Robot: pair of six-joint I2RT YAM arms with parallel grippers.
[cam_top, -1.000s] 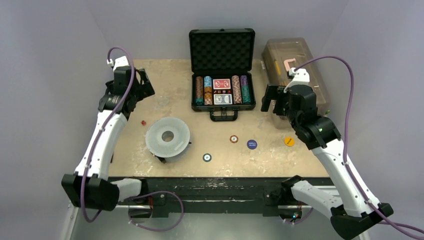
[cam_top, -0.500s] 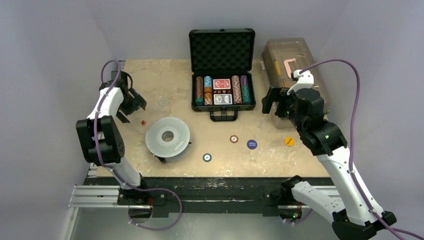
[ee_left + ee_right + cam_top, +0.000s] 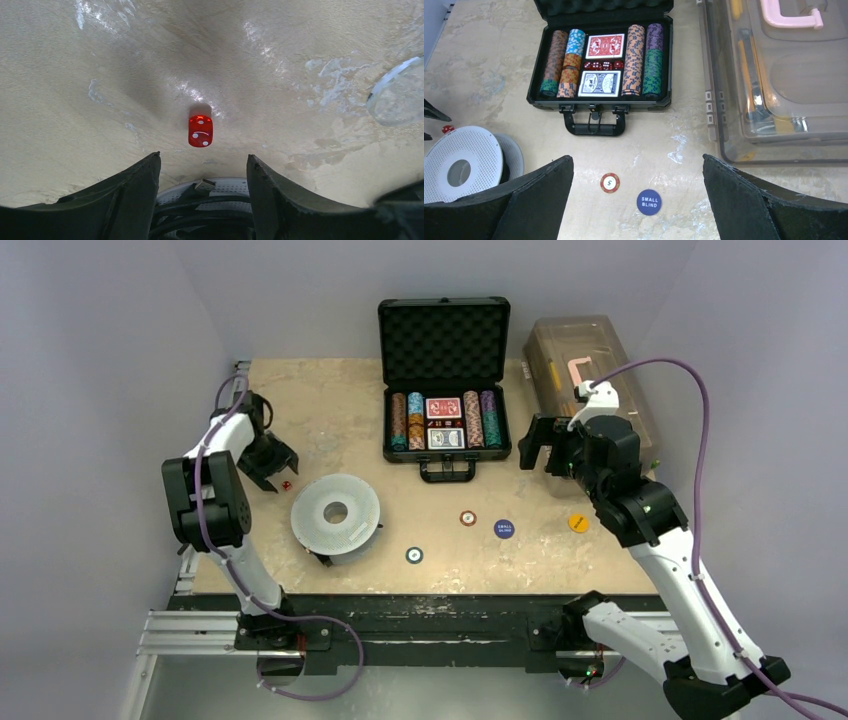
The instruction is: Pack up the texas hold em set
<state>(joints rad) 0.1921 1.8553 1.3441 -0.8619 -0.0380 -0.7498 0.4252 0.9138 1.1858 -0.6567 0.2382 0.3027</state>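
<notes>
The black case [image 3: 443, 335] of the texas hold em set lies open at the back, with chip rows, two card decks and red dice inside; the right wrist view shows its front wall [image 3: 599, 106]. A loose red die [image 3: 287, 484] rests on the table. My left gripper [image 3: 272, 472] hangs just over it, open [image 3: 204, 157], with the die [image 3: 200, 131] just ahead of the fingertips and untouched. My right gripper [image 3: 545, 445] is open wide [image 3: 638, 160] and empty above a red chip [image 3: 609, 182] and a blue "small blind" button [image 3: 648, 201].
A grey-white disc [image 3: 335, 513] with a centre hole sits right of the die. A translucent brown toolbox [image 3: 590, 390] with a pink handle stands right of the case. A yellow button [image 3: 578, 523] and a teal-rimmed chip [image 3: 414, 555] lie loose towards the front.
The left arm has folded back and its gripper has dropped toward the red die, its jaws narrowing. The right gripper has shifted only slightly.
</notes>
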